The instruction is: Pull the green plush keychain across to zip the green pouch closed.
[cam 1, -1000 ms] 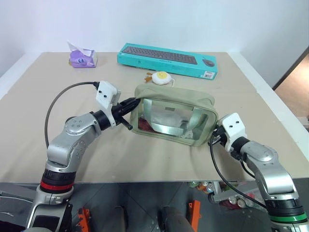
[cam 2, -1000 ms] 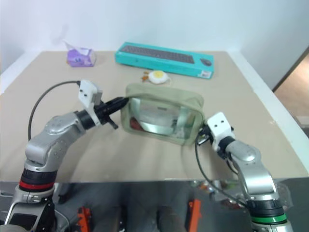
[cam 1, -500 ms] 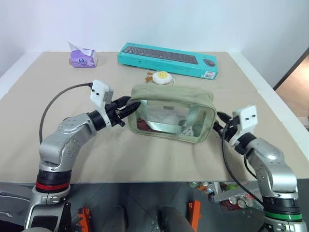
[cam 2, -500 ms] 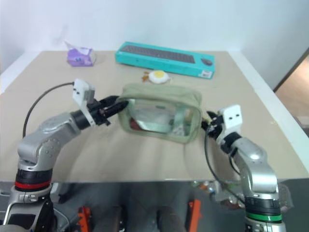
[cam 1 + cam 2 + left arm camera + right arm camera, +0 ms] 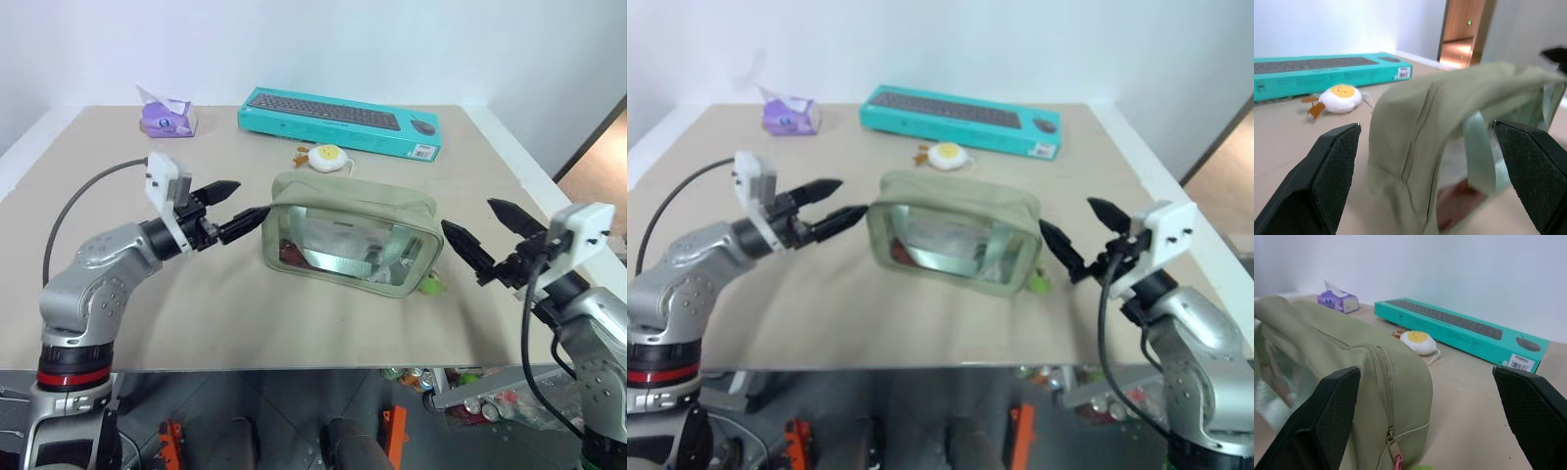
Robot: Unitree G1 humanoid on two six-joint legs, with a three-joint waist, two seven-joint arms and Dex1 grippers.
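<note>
The green pouch [image 5: 348, 238] sits on the table with its clear window facing me. Its top zipper [image 5: 1382, 377] runs to the right end, where the slider hangs. The green plush keychain [image 5: 432, 285] lies on the table at the pouch's lower right corner, free of both grippers. My left gripper [image 5: 248, 198] is open just off the pouch's left end, fingertips [image 5: 1337, 161] spread either side of it and not touching. My right gripper [image 5: 467, 213] is open to the right of the pouch, raised and apart from it, nothing between its fingers [image 5: 1334, 406].
A teal keyboard box [image 5: 340, 121] lies along the table's far side. An egg-like trinket [image 5: 327, 156] with a cord rests just behind the pouch. A purple tissue pack [image 5: 168, 115] stands at the far left. The table's front edge [image 5: 294, 367] runs close below the pouch.
Both grippers opened and let go of the pouch's ends. The left drew back to the left; the right rose and pulled away to the right. The keychain now lies free.
</note>
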